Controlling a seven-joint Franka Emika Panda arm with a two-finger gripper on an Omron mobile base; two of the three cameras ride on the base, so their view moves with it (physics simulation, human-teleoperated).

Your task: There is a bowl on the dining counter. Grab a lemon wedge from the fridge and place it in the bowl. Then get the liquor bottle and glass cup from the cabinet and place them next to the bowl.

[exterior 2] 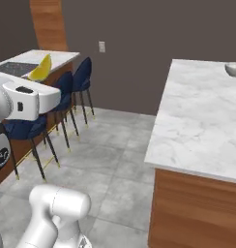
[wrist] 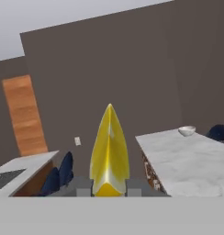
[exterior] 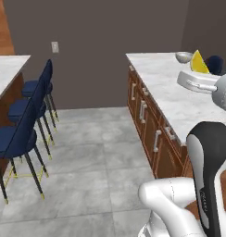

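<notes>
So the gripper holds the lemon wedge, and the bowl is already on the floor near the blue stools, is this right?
Not quite. The gripper does hold the lemon wedge, but the bowl stands on the dining counter, at its far end, as the right base view shows. The blue stools stand across the aisle.

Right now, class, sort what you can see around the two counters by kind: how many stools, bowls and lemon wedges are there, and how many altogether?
Stools: 4, three by the left counter, one behind the dining counter
Bowls: 1
Lemon wedges: 1, held in the hand
Total: 6
</notes>
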